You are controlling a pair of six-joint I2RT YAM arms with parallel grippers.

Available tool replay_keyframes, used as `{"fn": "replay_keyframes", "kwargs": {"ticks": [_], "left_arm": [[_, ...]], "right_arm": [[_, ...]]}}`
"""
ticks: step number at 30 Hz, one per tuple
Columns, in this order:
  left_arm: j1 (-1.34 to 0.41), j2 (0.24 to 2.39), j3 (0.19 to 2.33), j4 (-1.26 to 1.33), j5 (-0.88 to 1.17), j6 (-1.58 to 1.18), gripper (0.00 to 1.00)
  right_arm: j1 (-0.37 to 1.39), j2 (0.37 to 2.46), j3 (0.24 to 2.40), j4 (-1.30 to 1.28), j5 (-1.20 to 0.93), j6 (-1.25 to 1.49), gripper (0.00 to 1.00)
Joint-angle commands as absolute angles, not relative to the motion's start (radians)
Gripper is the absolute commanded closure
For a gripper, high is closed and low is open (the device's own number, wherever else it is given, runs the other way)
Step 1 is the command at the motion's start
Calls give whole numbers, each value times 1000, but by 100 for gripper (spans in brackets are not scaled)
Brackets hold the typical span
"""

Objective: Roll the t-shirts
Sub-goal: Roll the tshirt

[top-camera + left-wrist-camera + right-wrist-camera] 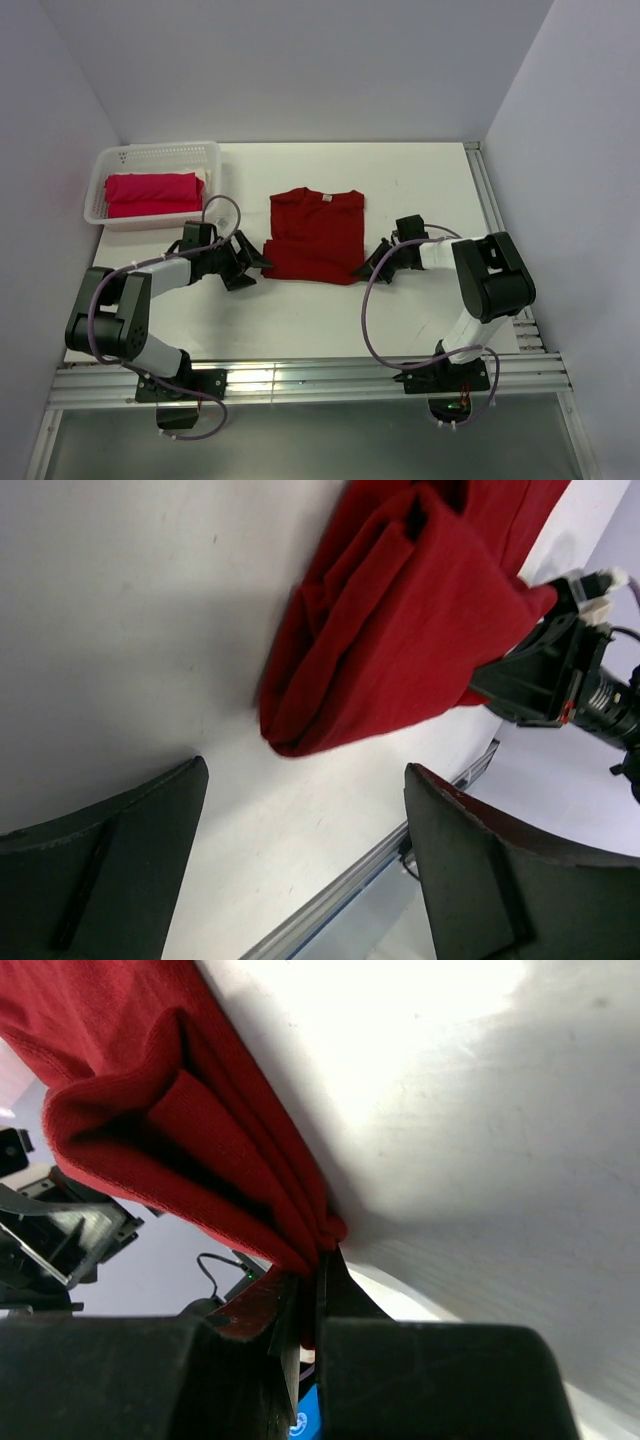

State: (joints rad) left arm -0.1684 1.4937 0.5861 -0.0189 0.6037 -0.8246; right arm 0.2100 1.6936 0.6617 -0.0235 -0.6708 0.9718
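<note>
A dark crimson t-shirt (317, 237) lies folded in the middle of the table, collar toward the back. My right gripper (366, 268) is shut on its near right corner; in the right wrist view the cloth folds (190, 1130) run into the closed jaws (318, 1290). My left gripper (262, 262) is open and empty just left of the shirt's near left corner (290, 735), a short gap away. A brighter pinkish-red t-shirt (152, 194) lies folded in the white basket (158, 153).
The basket stands at the back left of the table. Aluminium rails run along the near edge (300, 375) and the right side (500, 215). Walls close in on the left, back and right.
</note>
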Motion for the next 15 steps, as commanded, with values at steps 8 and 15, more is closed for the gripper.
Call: {"fn": "replay_keyframes", "kwargs": {"ticks": [8, 15], "left_arm": [[-215, 1655, 580, 162, 483, -845, 29], [-299, 1724, 574, 195, 431, -868, 39]], "right_arm": [[213, 1626, 657, -84, -663, 957, 100], [215, 1626, 670, -115, -661, 950, 100]]}}
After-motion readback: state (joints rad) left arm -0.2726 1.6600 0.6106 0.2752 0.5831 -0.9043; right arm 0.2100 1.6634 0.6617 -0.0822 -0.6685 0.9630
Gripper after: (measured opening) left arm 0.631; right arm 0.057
